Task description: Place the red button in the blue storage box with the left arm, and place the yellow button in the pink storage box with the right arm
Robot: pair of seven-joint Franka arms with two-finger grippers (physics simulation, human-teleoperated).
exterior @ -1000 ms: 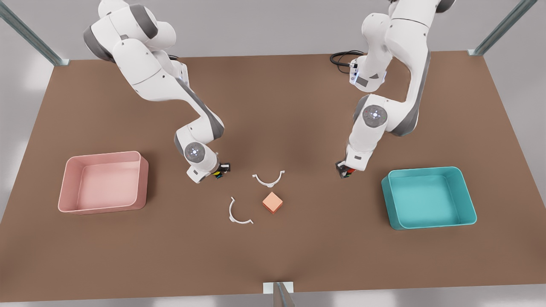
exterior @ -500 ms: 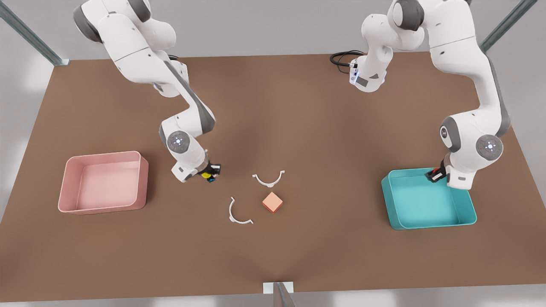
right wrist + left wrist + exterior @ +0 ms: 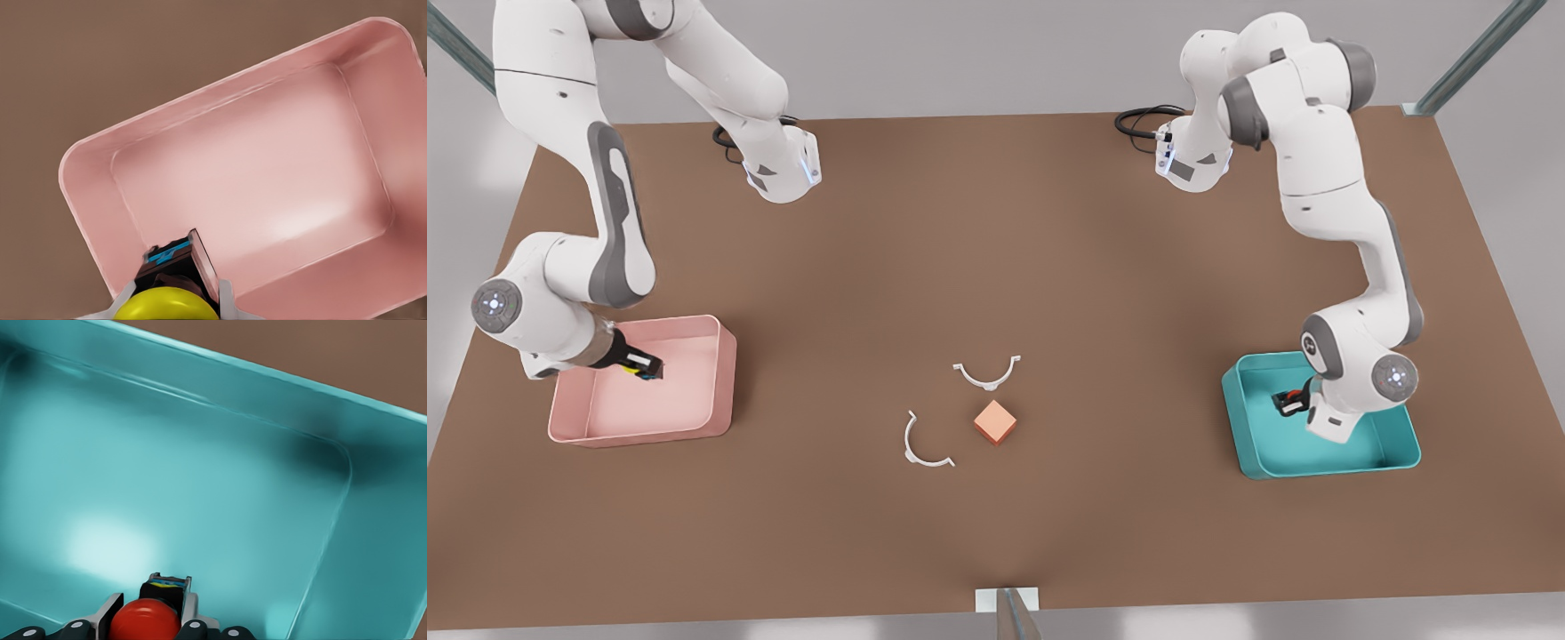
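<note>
My left gripper (image 3: 1286,402) hangs over the blue storage box (image 3: 1396,452) on the front view's right, shut on the red button (image 3: 145,621). The box's teal floor (image 3: 167,487) spreads beneath the button in the left wrist view. On the front view's left, my right gripper (image 3: 645,366) is above the pink storage box (image 3: 720,373), shut on the yellow button (image 3: 165,303), whose dark base carries a blue mark. The pink storage box (image 3: 267,180) lies under it in the right wrist view.
An orange-pink cube (image 3: 995,421) sits mid-table, with two white curved clips (image 3: 986,372) (image 3: 920,442) beside it. A black cable (image 3: 1143,120) lies near the far arm base. Brown tabletop stretches between the two boxes.
The right arm swung from mid-table to over the pink box, carrying the yellow button. The left arm shifted further over the blue box and lower, with the red button.
</note>
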